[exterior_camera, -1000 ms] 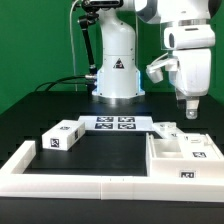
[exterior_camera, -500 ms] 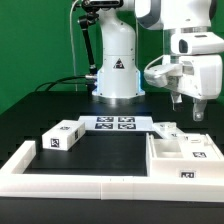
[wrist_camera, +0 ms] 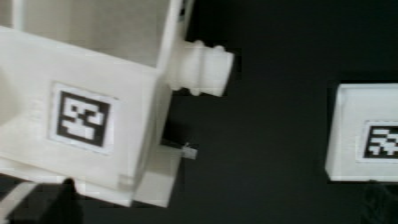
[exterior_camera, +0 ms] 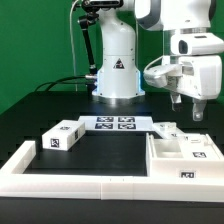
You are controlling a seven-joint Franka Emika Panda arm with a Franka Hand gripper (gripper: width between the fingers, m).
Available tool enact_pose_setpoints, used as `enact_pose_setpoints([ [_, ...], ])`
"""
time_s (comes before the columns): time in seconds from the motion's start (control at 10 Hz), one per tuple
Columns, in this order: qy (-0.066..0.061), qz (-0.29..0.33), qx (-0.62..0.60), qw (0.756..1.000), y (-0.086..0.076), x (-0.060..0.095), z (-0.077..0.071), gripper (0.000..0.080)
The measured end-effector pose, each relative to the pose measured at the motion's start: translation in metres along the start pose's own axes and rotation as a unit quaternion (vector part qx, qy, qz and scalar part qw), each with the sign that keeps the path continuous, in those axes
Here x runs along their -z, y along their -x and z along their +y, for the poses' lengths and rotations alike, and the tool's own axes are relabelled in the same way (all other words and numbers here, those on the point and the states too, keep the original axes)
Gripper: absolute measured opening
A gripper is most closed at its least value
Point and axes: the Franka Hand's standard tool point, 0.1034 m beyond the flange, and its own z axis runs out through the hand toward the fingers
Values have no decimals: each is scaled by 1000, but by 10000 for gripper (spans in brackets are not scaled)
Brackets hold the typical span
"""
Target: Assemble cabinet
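The cabinet (exterior_camera: 184,152) is a large white box with inner compartments and square tags. It lies on the black table at the exterior view's right. My gripper (exterior_camera: 187,104) hangs in the air above its back part, open and empty. In the wrist view a white tagged part of the cabinet (wrist_camera: 86,110) with a round peg (wrist_camera: 210,70) lies below the gripper (wrist_camera: 210,212). A second white tagged piece (wrist_camera: 368,132) shows across a dark gap. Only the dark fingertips (wrist_camera: 32,200) show at the picture's edge.
A single small white tagged block (exterior_camera: 62,136) lies at the exterior view's left. The marker board (exterior_camera: 112,124) lies in front of the arm's white base (exterior_camera: 116,70). A long low white border rail (exterior_camera: 70,184) runs along the front and left.
The gripper has come down a little above the cabinet since one second ago. It has kept moving over the last half second. The parts have not moved.
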Motion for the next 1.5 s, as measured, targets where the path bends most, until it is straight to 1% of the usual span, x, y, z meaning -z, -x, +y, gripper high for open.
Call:
enact_pose_setpoints([
  [0.1,-2,0,2,1000,-1,-1,-13,797],
  [0.2,-7,1,3,1000,-1,-5,-26,797],
  [0.3,-11,6,4,1000,-1,-13,-42,797],
  [0.4,-21,9,3,1000,-2,-21,-55,797],
  [0.5,-20,8,2,1000,-1,-19,-51,797],
  [0.8,-22,8,2,1000,-1,-20,-54,797],
  [0.9,-25,9,1,1000,0,-22,-60,797],
  [1.0,-23,15,1,1000,-1,-27,-70,797],
  [1.1,-25,21,-1,999,-3,-34,-83,797],
  [1.2,-28,26,-3,999,-4,-38,-89,797],
  [1.5,-27,41,-9,999,-11,-52,-98,797],
])
